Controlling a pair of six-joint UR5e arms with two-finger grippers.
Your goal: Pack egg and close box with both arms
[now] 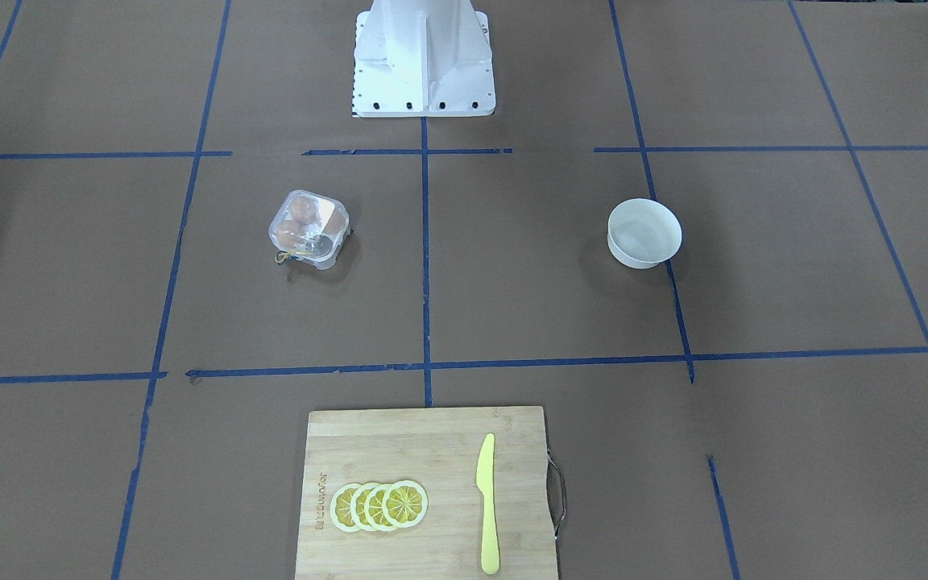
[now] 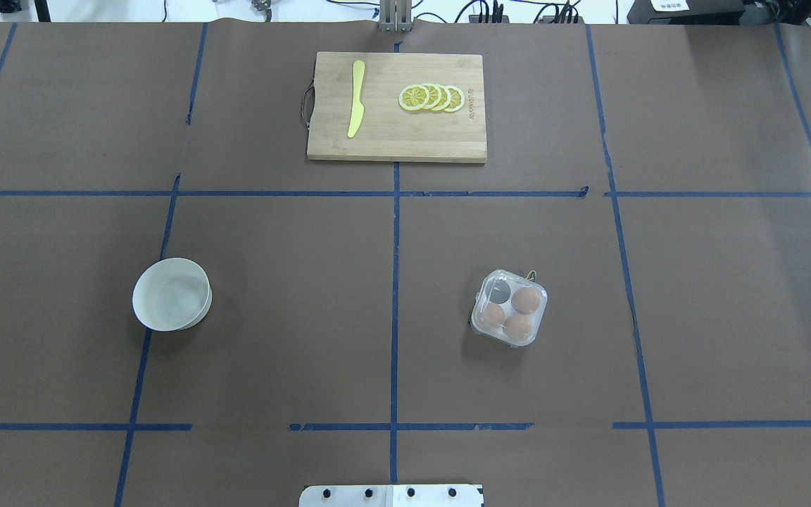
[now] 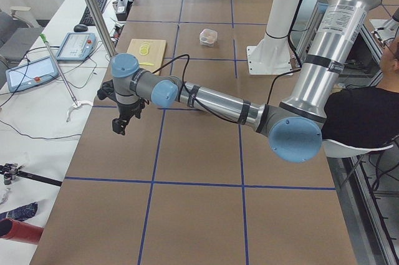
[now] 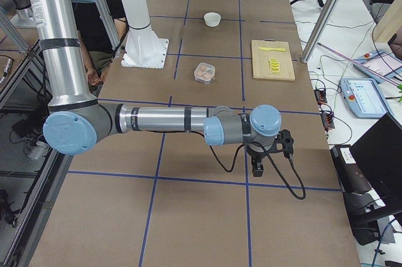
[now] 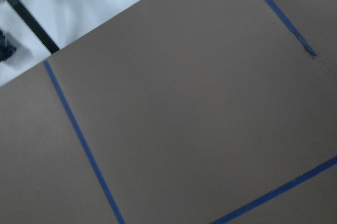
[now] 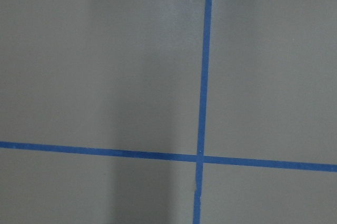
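Observation:
The clear egg box (image 2: 509, 307) sits on the table right of centre; it also shows in the front view (image 1: 308, 229). Three tan eggs fill its cells (image 2: 526, 300) (image 2: 494, 313) (image 2: 517, 325), and the fourth cell looks empty. I cannot tell whether its lid is fully shut. A yellowish cord (image 1: 285, 257) hangs at one corner. My left gripper (image 3: 118, 129) hovers over the table's left end and my right gripper (image 4: 256, 169) over the right end, both far from the box. Both are open.
A white bowl (image 2: 171, 293) stands left of centre and looks empty. A wooden cutting board (image 2: 448, 141) at the far edge holds lemon slices (image 2: 431, 97) and a yellow knife (image 2: 356, 98). The white pedestal (image 1: 424, 60) is at the robot's side. Both wrist views show brown paper with blue tape, and the left one also shows part of the white bench.

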